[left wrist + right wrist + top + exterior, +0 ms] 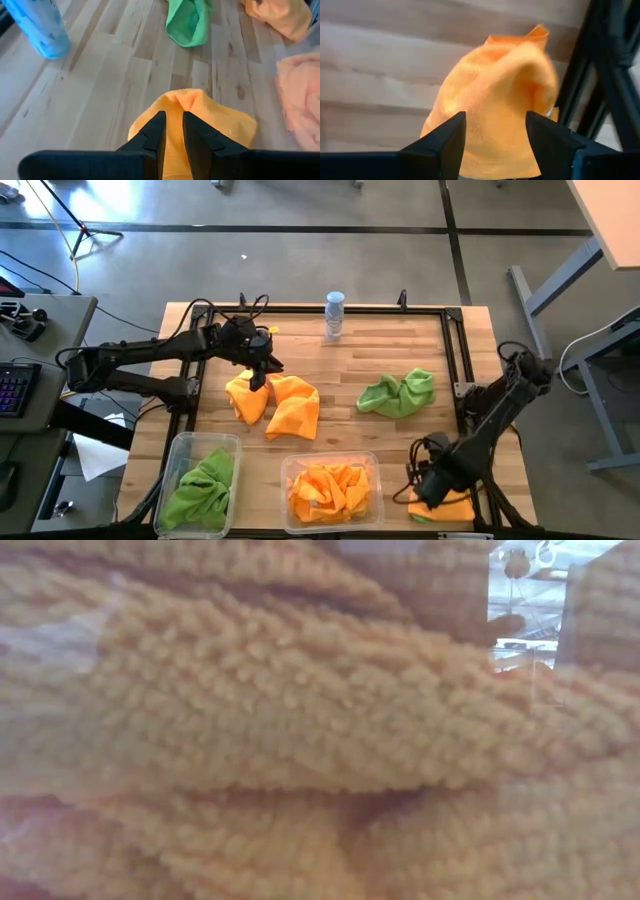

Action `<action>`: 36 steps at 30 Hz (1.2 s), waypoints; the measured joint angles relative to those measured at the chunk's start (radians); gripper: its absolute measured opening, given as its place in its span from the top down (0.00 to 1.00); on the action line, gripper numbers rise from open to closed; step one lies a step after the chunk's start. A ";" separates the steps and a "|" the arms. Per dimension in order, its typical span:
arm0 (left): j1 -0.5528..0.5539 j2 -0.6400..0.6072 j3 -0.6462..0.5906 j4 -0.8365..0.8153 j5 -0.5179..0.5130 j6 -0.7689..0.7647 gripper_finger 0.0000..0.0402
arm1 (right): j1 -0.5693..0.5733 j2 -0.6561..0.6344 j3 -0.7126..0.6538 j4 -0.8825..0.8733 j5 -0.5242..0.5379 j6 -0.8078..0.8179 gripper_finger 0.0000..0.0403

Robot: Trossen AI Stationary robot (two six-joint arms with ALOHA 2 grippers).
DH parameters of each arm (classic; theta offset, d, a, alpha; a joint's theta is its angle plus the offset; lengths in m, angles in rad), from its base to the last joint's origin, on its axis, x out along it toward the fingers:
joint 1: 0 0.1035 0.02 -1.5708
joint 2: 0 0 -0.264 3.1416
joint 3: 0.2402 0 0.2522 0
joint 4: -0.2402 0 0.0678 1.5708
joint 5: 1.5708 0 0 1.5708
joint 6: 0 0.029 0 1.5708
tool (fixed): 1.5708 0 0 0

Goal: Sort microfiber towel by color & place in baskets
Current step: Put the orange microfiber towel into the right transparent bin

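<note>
My left gripper (260,370) is nearly shut above an orange towel (247,398) at the table's middle left; it shows in the left wrist view (172,131). A second orange towel (294,408) lies beside the first. A green towel (398,393) lies on the table right of the middle. My right gripper (428,488) is open at the near right corner, its fingers on either side of another orange towel (495,85); I cannot tell whether they touch it. The narrower bin (178,448) holds a green towel (205,485). The wider bin (290,465) holds orange towels (330,490). My left gripper has no part of the orange towel between its two fingers. The fingers come from above, slanting down. The towel (245,405) lies on the table below the fingers.
A clear bottle (334,315) stands at the far edge, in the middle. A black frame (455,350) runs along the table's right and far sides, close to my right gripper. The low view is filled by the orange towels (300,740) behind the wider bin's wall. Bare wood (340,370) lies between the towels.
</note>
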 joint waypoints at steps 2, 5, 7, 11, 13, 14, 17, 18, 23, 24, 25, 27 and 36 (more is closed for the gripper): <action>0.000 0.000 0.000 0.001 0.000 -0.021 0.87 | 0.019 0.033 0.000 0.021 0.001 0.000 0.48; 0.000 0.000 0.000 0.001 0.000 -0.047 0.87 | 0.044 0.084 0.000 0.034 0.016 0.002 0.49; 0.000 0.000 0.000 0.001 0.000 -0.048 0.87 | 0.057 0.116 0.000 0.058 0.037 -0.008 0.50; 0.000 0.000 0.000 0.002 0.000 -0.092 0.87 | 0.066 0.154 0.000 0.083 0.050 -0.025 0.58; 0.000 0.000 0.000 0.009 -0.001 -0.104 0.87 | 0.071 0.167 0.000 0.080 0.054 -0.026 0.65; 0.000 0.000 0.000 0.016 0.000 -0.108 0.87 | 0.071 0.171 0.000 0.078 0.063 -0.026 0.69; -0.001 0.000 0.000 0.027 -0.001 -0.119 0.87 | 0.075 0.172 0.000 0.066 0.095 -0.038 0.86; -0.001 0.000 0.000 0.028 -0.001 -0.126 0.87 | 0.076 0.169 0.000 0.061 0.109 -0.046 0.92; -0.001 0.000 0.000 0.030 -0.001 -0.134 0.87 | 0.076 0.113 0.029 -0.037 0.160 -0.043 0.96; -0.001 0.000 0.000 0.030 -0.001 -0.135 0.87 | 0.076 0.100 0.049 -0.075 0.180 -0.042 0.97; -0.001 0.000 0.000 0.031 -0.001 -0.142 0.87 | 0.076 0.088 0.071 -0.117 0.207 -0.042 0.98; -0.001 0.000 0.000 0.030 -0.001 -0.152 0.87 | 0.076 0.062 0.128 -0.206 0.263 -0.042 0.99; -0.001 0.000 0.000 0.032 0.004 -0.152 0.87 | 0.076 -0.041 0.309 -0.294 0.712 -0.093 1.00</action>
